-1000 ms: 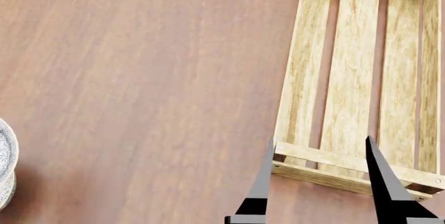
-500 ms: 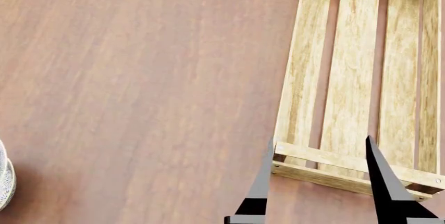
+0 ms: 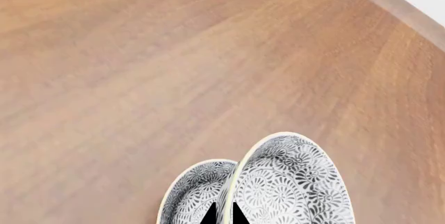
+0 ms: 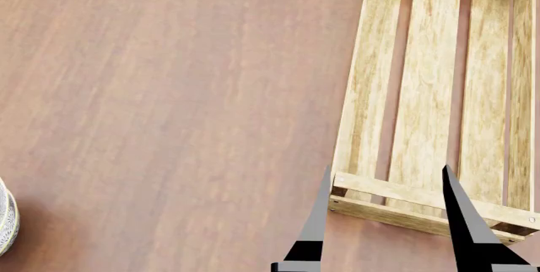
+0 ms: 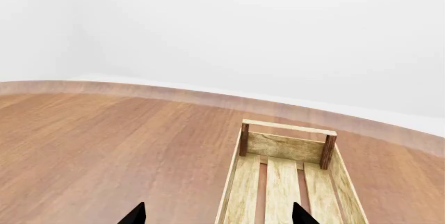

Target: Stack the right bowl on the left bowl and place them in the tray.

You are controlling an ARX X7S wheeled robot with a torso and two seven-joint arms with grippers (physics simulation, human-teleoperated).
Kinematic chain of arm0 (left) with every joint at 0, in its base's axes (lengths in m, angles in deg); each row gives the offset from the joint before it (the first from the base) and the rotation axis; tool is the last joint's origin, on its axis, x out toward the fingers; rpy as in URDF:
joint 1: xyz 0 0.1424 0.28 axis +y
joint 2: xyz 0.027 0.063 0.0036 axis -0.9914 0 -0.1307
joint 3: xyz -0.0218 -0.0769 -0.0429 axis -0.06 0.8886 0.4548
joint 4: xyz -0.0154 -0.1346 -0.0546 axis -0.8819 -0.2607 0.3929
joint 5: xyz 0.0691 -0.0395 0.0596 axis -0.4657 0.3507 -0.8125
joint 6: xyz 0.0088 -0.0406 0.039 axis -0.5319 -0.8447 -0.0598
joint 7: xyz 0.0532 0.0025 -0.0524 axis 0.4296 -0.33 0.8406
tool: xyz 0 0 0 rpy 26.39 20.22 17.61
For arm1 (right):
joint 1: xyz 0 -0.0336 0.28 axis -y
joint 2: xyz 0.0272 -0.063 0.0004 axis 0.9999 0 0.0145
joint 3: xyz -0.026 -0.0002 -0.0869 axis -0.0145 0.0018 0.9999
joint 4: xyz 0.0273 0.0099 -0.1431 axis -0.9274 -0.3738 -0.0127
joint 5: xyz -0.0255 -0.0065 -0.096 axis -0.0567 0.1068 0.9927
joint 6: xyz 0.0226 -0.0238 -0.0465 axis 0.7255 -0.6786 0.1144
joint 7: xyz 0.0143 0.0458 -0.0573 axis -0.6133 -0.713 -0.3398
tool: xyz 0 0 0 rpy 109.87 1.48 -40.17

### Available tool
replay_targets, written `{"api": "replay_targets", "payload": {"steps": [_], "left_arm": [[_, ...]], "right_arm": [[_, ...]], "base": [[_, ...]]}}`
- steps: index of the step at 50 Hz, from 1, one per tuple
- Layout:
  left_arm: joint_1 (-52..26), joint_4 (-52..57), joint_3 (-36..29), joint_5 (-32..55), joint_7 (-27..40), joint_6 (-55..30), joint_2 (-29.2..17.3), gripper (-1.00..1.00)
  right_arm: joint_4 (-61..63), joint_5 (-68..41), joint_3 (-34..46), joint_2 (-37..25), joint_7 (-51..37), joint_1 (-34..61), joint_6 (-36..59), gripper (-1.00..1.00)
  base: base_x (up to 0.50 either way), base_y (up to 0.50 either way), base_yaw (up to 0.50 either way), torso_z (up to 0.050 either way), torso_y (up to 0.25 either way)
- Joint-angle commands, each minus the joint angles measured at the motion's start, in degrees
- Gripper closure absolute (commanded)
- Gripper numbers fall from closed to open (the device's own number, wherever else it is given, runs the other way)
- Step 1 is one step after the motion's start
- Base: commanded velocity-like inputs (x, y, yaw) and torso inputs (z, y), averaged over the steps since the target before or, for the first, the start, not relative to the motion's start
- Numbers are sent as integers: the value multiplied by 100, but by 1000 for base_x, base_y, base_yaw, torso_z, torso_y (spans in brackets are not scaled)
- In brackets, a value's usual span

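1. Reddish-brown wooden tabletop fills most of the head view, with a plain white backdrop beyond its far edge in the right wrist view.

2. At the right of the head view, the light-wood tray lies with its slatted bottom bare; no bowl sits in it yet.

3. At the near left edge of the head view only a sliver of patterned bowl shows. A second ago more of its rim was in frame there, so the bowl has been sliding out of the view to the left.

4. In the left wrist view, two grey floral-patterned bowls appear together: the larger-looking bowl stands tilted on edge, and a second bowl peeks out just behind it, overlapping.

5. The left gripper shows only as two dark tips set close together at the rim of the tilted bowl; it appears to be pinching that rim.

6. The right gripper hovers with its jaws wide apart over the near end of the tray, holding nothing, unchanged over the last second.

7. Judging from this, the stacking step looks under way or nearly done, well away from the tray; carrying the pair rightward to the tray remains.
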Motion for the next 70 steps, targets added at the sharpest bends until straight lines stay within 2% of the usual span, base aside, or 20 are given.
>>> {"api": "replay_targets", "payload": {"steps": [1, 38, 39, 54, 70], "left_arm": [[-29, -49, 3, -33, -41, 48, 15, 100], [-99, -311, -157, -121, -121, 59, 94, 100], [-96, -296, -155, -109, -132, 56, 87, -100], [-59, -85, -84, 23, -42, 11, 6, -100], [-94, -358, -118, -74, -191, 99, 74, -100]], "right_arm": [[-25, -5, 35, -15, -19, 11, -20, -100], [-56, -10, 132, -59, -83, 54, -57, -100], [-56, -5, 136, -62, -84, 55, -59, -100], [-72, -29, 155, -82, -106, 65, -84, -100], [-127, -5, 205, -92, -112, 56, -144, -100]], "base": [[0, 0, 0, 0, 0], [0, 0, 0, 0, 0], [0, 0, 0, 0, 0], [0, 0, 0, 0, 0], [0, 0, 0, 0, 0]]}}
